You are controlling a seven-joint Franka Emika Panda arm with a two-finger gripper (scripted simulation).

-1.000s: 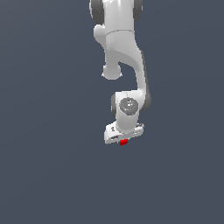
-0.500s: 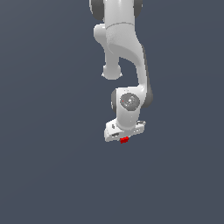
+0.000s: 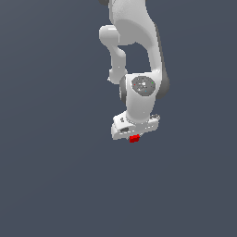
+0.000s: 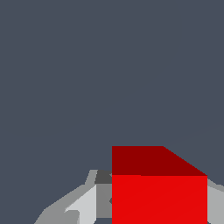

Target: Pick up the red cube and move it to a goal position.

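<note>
wrist view: red cube between fingers | exterior: fingers hidden

**Arm hanging down, gripper closed on its load**

The white Panda arm reaches down from the top of the exterior view, bending at the elbow and ending in a round wrist joint. Below it the gripper points downward, slightly tilted, with its fingers clamped against the sides of the red cube, which pokes out beneath them.
</note>
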